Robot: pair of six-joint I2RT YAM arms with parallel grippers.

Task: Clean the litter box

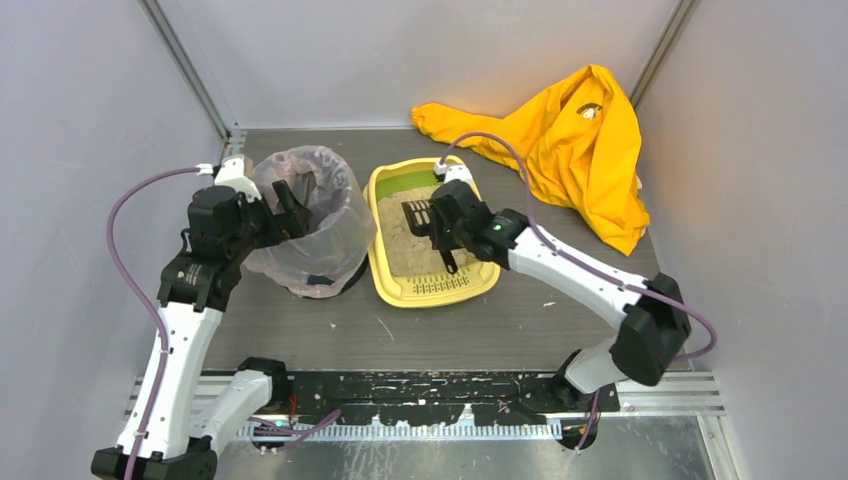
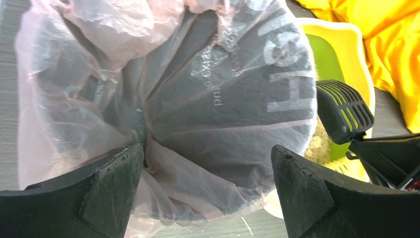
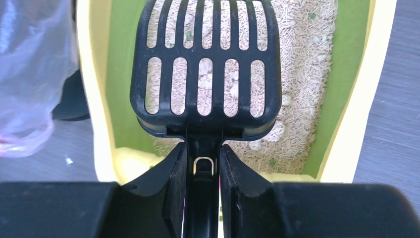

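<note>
R hand [image 3: 203,159] was clenched on the handle of the black scoop [image 3: 205,53]. The slotted head was over the litter [image 3: 302,59]; I couldn't tell if it touched the sand. The yellow litter box [image 1: 436,291] sat mid-surface [image 1: 520,320], just R of the bag-lined bin [image 1: 325,235]. L hand [image 2: 205,153] hung released, jaws wide, by the bin's L rim. A yellow garment [image 1: 580,150] lay at back R.

scoop [image 3: 205,74] handle mostly hidden between right gripper [image 3: 203,154] fingers
</note>
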